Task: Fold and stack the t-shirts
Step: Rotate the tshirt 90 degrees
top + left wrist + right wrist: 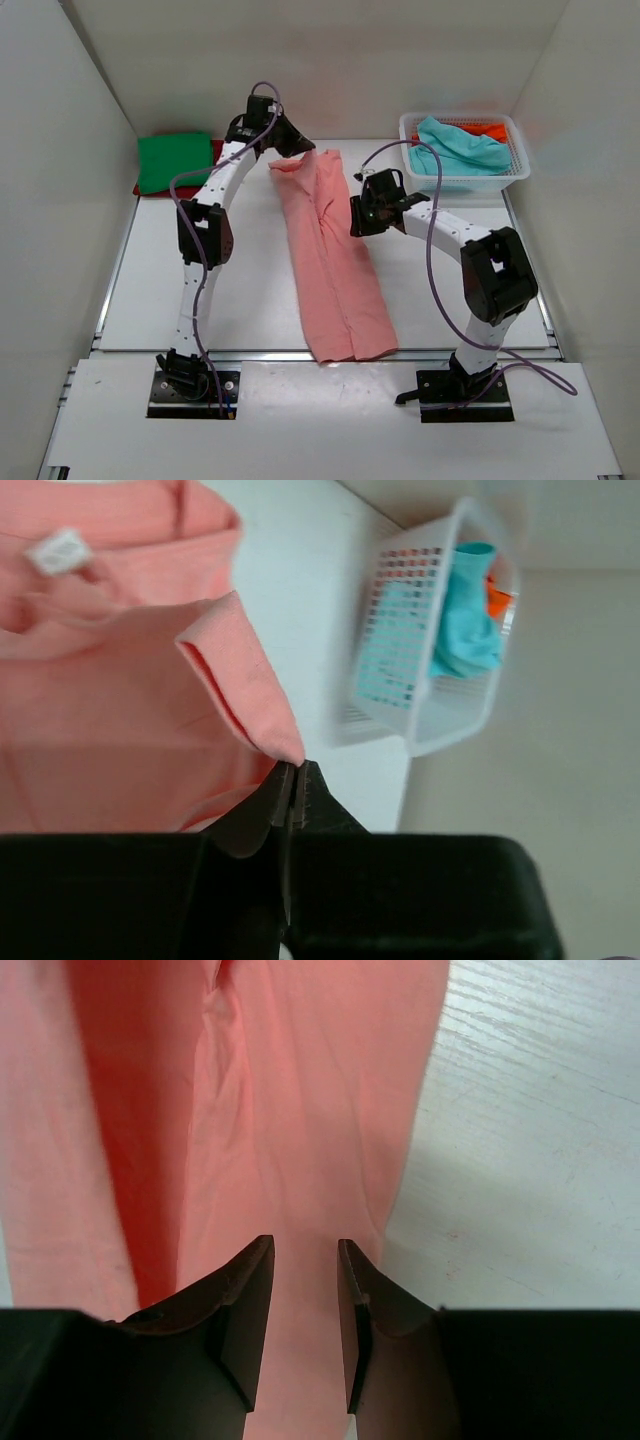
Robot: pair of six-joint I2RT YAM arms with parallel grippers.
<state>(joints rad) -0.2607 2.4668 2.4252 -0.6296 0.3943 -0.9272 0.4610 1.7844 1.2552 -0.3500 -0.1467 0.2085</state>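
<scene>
Shirts already folded lie at the far left of the tabletop [250,300]: a green t-shirt [175,160] on top of a red t-shirt [140,189], of which only the edges show.

Next comes the left end effector [288,775], pressed together on a folded corner of the salmon-pink t-shirt [330,260] at its far end. That shirt lies down the middle of the tabletop as a long narrow strip, from the far end to the near edge, apparently with its sides folded in.

Just right of it, the right end effector [305,1243] is over the strip's right border about halfway along. It is spread and grips nothing; I cannot tell whether it touches the cloth.

At the far right, a white basket [465,182] holds a teal t-shirt [460,145] and an orange t-shirt [485,128].

The salmon-pink cloth looks light, thin and limp. It will likely sag and crease wherever unsupported, and the layers could slide apart if only the top one is caught. A pinch through all layers at a corner or doubled edge seems safest, one hold on each side.

Only the top view shows the strip's whole length and the stack. The left wrist view confirms the pinch and shows a white label [60,550] at the neck. The right wrist view shows the open gap and a deep lengthwise crease.
</scene>
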